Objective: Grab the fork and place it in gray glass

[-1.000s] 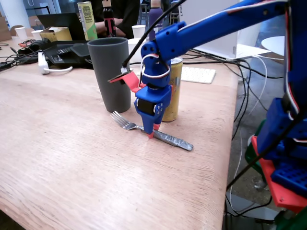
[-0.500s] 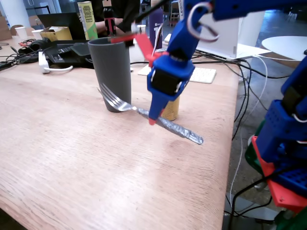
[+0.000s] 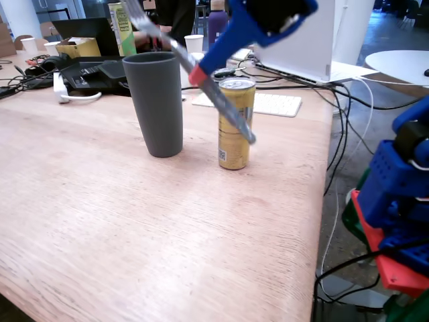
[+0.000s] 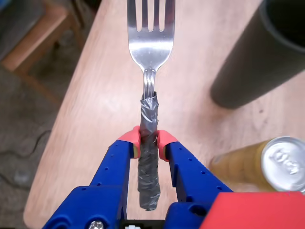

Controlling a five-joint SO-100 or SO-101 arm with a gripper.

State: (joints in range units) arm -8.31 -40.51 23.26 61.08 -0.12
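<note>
Going left to right across the fixed view, the far-left corner of the desk (image 3: 100, 221) is crowded with clutter: a dark laptop, cables and small white paper cups (image 3: 30, 45), all well apart from the work.

Next stands the gray glass (image 3: 155, 104), upright and open-mouthed, set toward the far edge with bare wood on every side, which looks meant to leave the arm a free way down into it. In the wrist view its rim shows at the top right (image 4: 267, 52).

Above and just right of the glass hangs the fork (image 3: 201, 77), lifted clear of the desk and slanting, tines up to the left past the rim, handle end down to the right across the yellow can (image 3: 234, 124). The pincer (image 4: 148, 143) is pinching the fork on its taped handle (image 4: 148, 167), red tips pressed against the wrap from both sides; the tape probably gives a grip that bare metal would not. The tines (image 4: 150, 19) point away from the wrist.

My guess is the fork must come more upright and move over the mouth before release, because the can stands just beside the glass and could be knocked.

Along the far-right edge lie a white keyboard (image 3: 268, 104) and trailing cables.
</note>
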